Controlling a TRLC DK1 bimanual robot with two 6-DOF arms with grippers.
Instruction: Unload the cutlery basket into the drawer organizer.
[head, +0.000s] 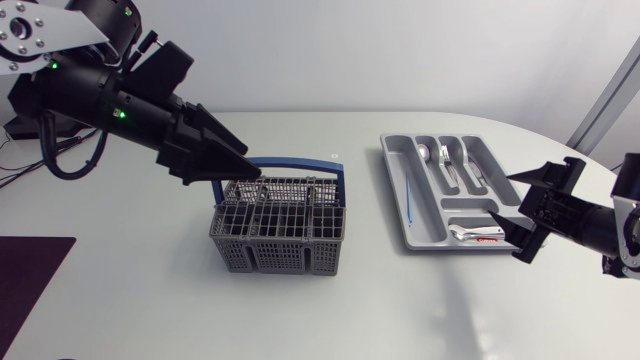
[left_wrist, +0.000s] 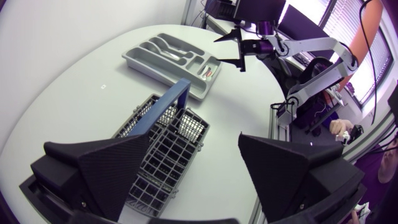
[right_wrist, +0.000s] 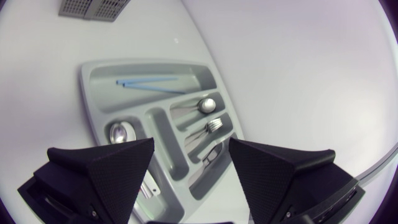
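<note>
One grey cutlery basket (head: 280, 240) below the left fingers (head: 215, 150). One drawer organizer (head: 432, 208) ahead of the right fingers (head: 545, 178), holding two thin blue sticks (right_wrist: 149, 81), two spoons (right_wrist: 206, 104), one fork (right_wrist: 214, 124).

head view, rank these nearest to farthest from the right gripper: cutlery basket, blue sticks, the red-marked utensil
From the right gripper:
1. Red-marked utensil, in the short end compartment of the drawer organizer, on the gripper's side.
2. Blue sticks, in the long compartment on the organizer's far side from the gripper.
3. Cutlery basket, mid-table, well past the organizer.
</note>
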